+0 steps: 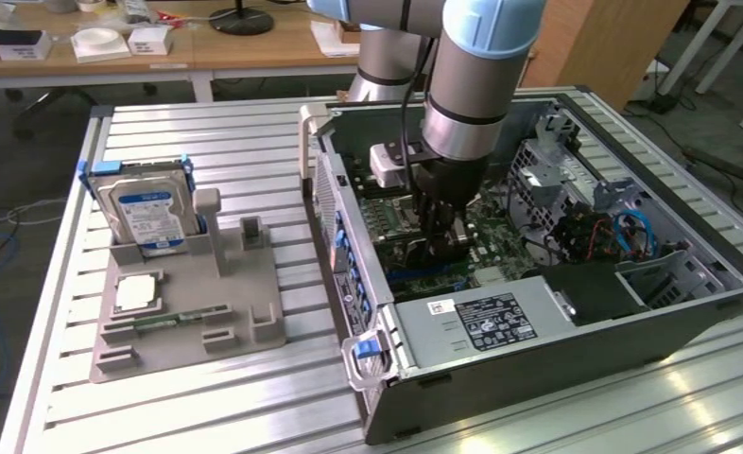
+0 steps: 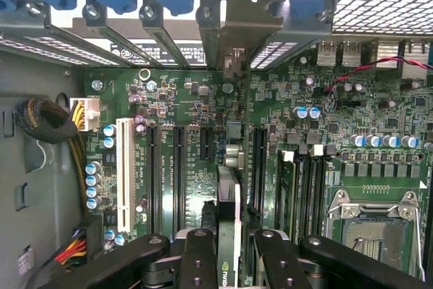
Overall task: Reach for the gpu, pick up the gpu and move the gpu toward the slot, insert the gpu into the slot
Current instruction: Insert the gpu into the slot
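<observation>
On the exterior view's left, a grey fixture tray (image 1: 261, 312) is seen on the slatted table (image 1: 57, 378), with a hard drive (image 1: 148, 213) standing upright in it and a memory stick (image 1: 170, 320) lying flat near its front; both are well apart from the work. In the middle, the gripper (image 1: 445, 248) is lowered inside the open PC case (image 1: 574, 359), over the motherboard (image 2: 338, 120). The jaws are partly closed and clamped on the gpu (image 2: 229, 228), held edge-on over the board with its bracket (image 2: 238, 35) up at the rear slot openings. Whether the card's edge is already seated cannot be told. Risk, as judged: a slight tilt or offset would land the edge beside the slot (image 2: 259, 167), jamming it or scraping components; the bracket could catch the rear frame. On the right, drive cages and blue cables (image 1: 630, 232) are near but not obstructing.
</observation>
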### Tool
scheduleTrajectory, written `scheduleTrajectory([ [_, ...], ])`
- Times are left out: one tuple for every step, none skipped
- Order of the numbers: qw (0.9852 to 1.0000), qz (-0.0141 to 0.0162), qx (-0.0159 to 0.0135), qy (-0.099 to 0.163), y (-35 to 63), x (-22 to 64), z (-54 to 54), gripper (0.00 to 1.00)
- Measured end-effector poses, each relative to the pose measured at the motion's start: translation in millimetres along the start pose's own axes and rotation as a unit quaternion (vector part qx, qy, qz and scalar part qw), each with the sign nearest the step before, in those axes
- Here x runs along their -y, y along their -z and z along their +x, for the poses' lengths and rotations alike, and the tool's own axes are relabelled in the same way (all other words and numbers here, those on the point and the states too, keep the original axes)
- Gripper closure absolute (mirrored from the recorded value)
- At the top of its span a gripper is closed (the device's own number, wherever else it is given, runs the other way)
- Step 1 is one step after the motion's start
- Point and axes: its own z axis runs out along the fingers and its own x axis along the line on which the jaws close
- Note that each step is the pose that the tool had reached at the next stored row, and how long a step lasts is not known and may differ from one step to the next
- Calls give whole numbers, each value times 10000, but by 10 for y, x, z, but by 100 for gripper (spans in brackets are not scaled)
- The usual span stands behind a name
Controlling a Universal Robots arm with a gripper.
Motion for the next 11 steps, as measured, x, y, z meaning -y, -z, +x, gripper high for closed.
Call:
scheduleTrajectory([
  [10000, 0, 0, -1, -1, -1, 0, 74],
  [10000, 0, -1, -1, -3, -2, 1, 74],
  [10000, -1, -2, -1, -5, -1, 1, 74],
  [10000, -1, -1, -2, -5, 1, 1, 74],
  [10000, -1, -1, -2, -6, 1, 1, 74],
  [10000, -1, -1, -2, -7, 1, 1, 74],
  [10000, -1, 0, -2, -7, 2, 2, 74],
  [10000, -1, -1, -1, -8, 4, 2, 74],
  [10000, -1, 0, 0, -10, 9, 2, 74],
  [10000, -1, 0, -1, -10, 11, 2, 74],
  [10000, -1, 0, -1, -10, 11, 2, 74],
])
